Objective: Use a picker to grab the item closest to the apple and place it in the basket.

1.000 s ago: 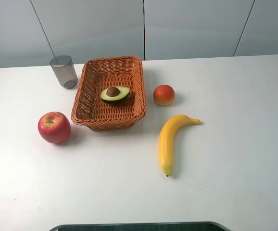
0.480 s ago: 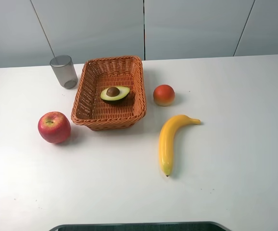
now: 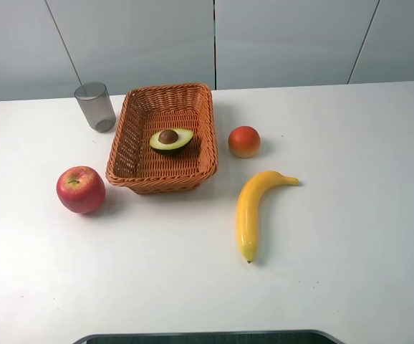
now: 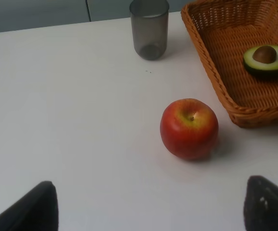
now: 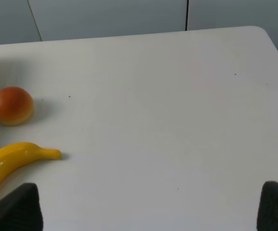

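The halved avocado (image 3: 170, 139) lies inside the wicker basket (image 3: 137, 172), which sits just right of the apple (image 3: 81, 189). Bare desk (image 3: 157, 279) spreads in front of the basket toward the near edge. Left gripper (image 4: 148, 211) and right gripper (image 5: 148, 211) jaws stand wide, holding nothing.

Red apple (image 3: 81, 189), orange woven basket (image 3: 137, 169) (green avocado (image 3: 170, 139) inside), yellow banana (image 3: 251, 208)
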Tool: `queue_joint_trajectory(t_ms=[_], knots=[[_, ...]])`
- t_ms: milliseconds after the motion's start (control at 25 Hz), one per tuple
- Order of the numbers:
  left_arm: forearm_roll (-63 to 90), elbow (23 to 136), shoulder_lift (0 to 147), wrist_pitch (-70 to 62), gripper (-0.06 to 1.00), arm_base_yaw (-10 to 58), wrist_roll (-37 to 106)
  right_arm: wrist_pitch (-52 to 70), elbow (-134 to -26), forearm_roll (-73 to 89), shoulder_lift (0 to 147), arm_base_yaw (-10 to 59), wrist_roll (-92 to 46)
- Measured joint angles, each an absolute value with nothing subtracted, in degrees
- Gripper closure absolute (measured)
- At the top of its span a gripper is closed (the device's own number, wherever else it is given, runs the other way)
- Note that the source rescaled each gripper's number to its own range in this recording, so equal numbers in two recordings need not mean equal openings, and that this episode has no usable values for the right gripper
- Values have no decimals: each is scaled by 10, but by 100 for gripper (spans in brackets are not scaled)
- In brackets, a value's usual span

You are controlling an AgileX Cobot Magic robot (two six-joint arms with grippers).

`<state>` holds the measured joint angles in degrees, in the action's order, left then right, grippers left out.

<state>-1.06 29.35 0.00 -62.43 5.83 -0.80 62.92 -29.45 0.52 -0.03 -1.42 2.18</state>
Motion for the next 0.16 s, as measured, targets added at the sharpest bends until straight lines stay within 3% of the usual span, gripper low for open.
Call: queue_joint_trajectory(t_ms=[160], knots=[[-11, 294, 0, -624, -6, 58, -8, 629, -295, 5, 0, -14, 22]])
